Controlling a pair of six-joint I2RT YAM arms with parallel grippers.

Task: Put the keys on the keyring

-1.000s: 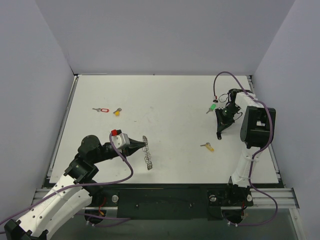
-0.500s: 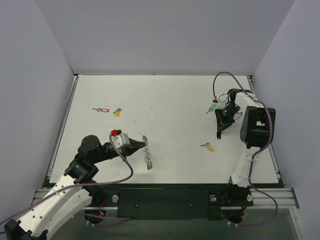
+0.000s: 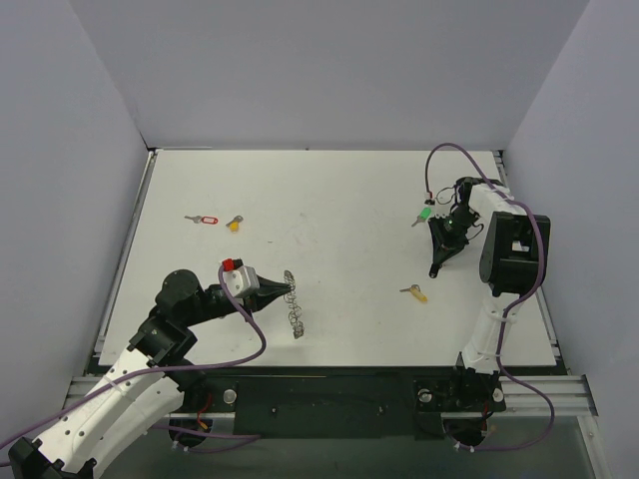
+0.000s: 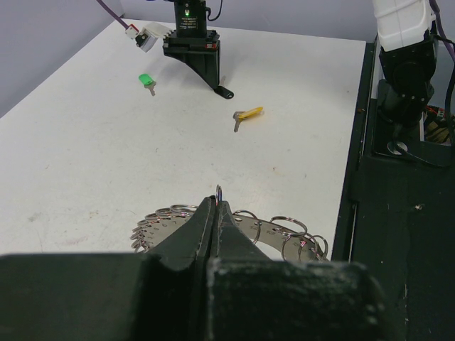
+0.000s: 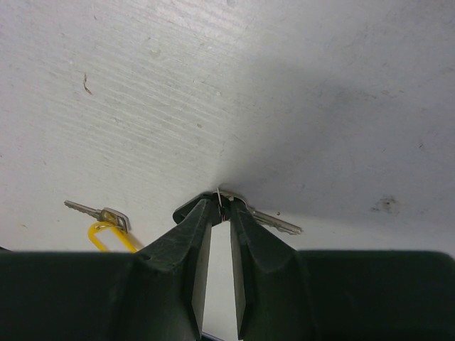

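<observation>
L end effector (image 4: 217,204) pinched on keyring (image 4: 269,231), green key (image 4: 146,80) beyond.

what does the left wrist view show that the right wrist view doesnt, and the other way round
Only the left wrist view: the keyring pinched in the left gripper, the green key, and the right arm seen from outside. Only the right wrist view: a silver key blade lying at the tips of the right gripper, close up. Both: the yellow key and the white table.

White table (image 3: 329,190) fills mid-frame in the top view, bearing a few faint dark specks. Lavender-grey walls (image 3: 319,70) enclose upper, left and right sides. Black base plate (image 3: 329,401) along bottom edge.
</observation>
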